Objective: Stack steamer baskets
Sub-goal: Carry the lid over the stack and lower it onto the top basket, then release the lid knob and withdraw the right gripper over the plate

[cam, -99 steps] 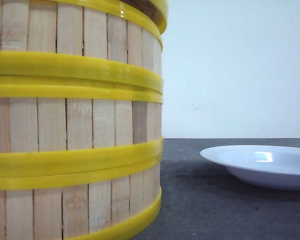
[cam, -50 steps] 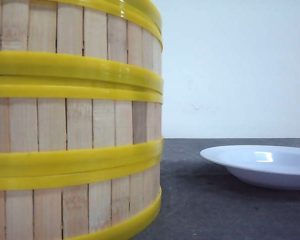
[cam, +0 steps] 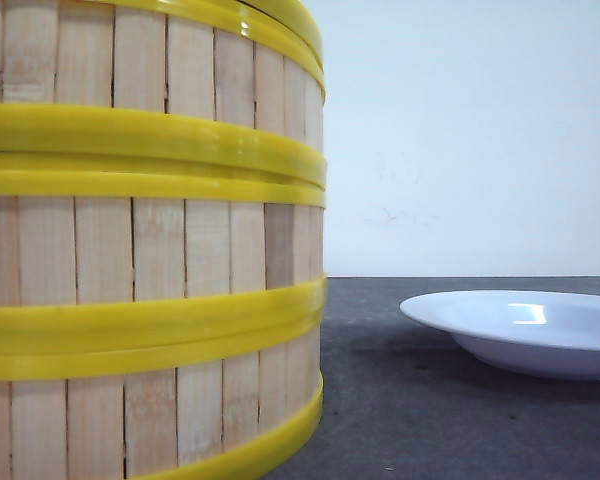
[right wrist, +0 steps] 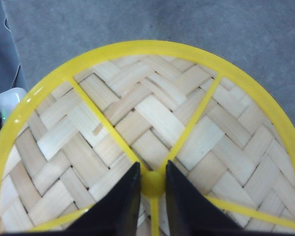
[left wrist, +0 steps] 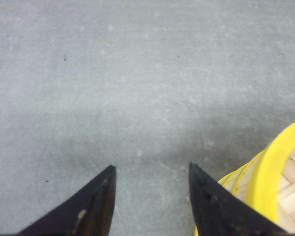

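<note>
Close in front of me on the dark grey table stands the stack of steamer baskets, three high, each one's pale wooden slat wall sitting on the one below so that the thick yellow rims meet in double bands; the stack fills the left half of the front view and runs off its top and left edges. To the right of the stack, apart from it, a white shallow plate rests on the table before a plain white wall. My right claw hangs over the domed woven lid, whose yellow ribs run from the rim to the yellow knob at the centre; my two black fingers are drawn in narrow on either side of that knob, but I cannot tell whether they truly pinch it. My left claw is spread wide over bare table and grips nothing, with the yellow rim of a basket just beside its right finger.
</note>
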You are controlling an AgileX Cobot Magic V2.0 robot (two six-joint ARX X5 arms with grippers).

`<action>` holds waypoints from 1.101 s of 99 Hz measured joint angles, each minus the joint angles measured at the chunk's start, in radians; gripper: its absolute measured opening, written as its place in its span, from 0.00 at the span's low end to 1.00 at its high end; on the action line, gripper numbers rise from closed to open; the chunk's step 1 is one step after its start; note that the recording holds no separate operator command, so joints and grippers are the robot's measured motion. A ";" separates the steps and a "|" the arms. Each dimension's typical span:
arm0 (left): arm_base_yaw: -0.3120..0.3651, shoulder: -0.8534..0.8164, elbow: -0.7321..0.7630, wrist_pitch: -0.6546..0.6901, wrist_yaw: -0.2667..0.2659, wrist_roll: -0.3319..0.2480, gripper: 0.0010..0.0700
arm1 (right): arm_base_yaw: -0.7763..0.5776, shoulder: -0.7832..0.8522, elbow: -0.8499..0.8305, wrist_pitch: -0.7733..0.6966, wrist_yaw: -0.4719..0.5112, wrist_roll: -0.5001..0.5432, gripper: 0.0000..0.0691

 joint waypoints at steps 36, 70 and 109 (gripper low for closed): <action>0.000 0.001 0.000 0.000 0.000 0.000 0.39 | 0.000 0.001 0.004 -0.027 -0.004 0.000 0.08; 0.000 0.003 0.000 0.000 0.000 0.000 0.39 | 0.000 0.002 0.004 -0.035 -0.004 0.000 0.31; 0.000 0.003 0.000 0.001 0.000 0.000 0.39 | 0.000 -0.017 0.006 -0.062 -0.002 0.000 0.31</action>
